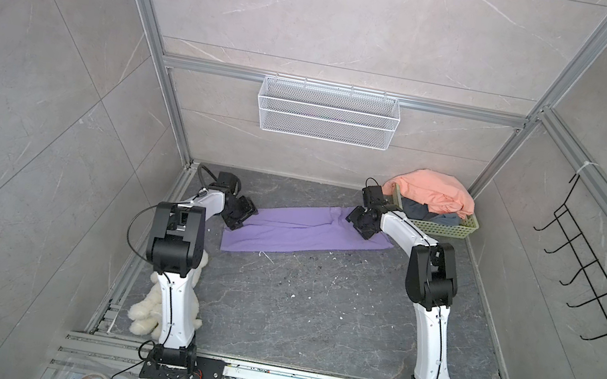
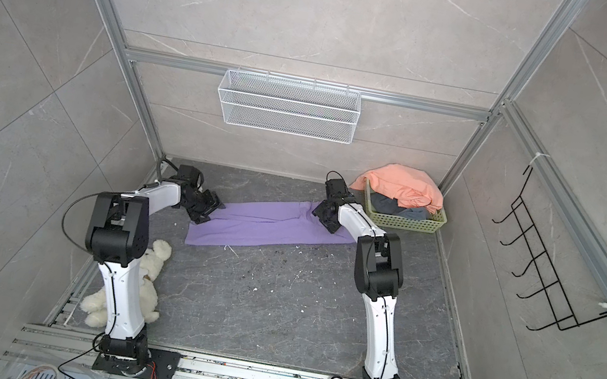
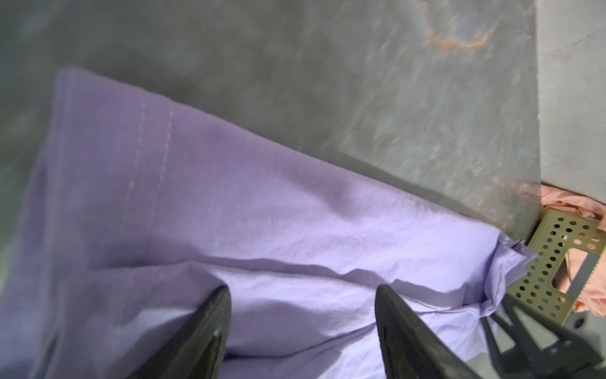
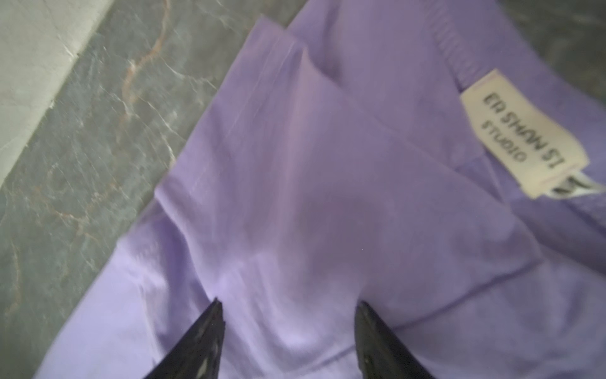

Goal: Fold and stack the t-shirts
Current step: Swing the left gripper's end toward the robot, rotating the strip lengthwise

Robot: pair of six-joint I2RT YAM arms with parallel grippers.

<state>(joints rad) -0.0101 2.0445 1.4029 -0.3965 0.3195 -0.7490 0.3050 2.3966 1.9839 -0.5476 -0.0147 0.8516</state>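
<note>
purple t-shirt [image 1: 307, 231] laid out long, nothing gripped
the left end effector [image 3: 301, 288] and right end effector [image 4: 289, 302] stand with jaws apart, released, one at each end of the purple t-shirt, which lies folded in a long strip on the dark table [image 1: 315, 306]. the orange t-shirt [image 1: 436, 193] and grey t-shirt [image 1: 420, 211] are heaped in the green basket [image 1: 443, 227] in the far right corner.

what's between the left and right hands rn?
Only the long folded lilac-purple cloth t-shirt: it stretches from the left hand to the right hand, nothing else between them. Both top views show it.
</note>
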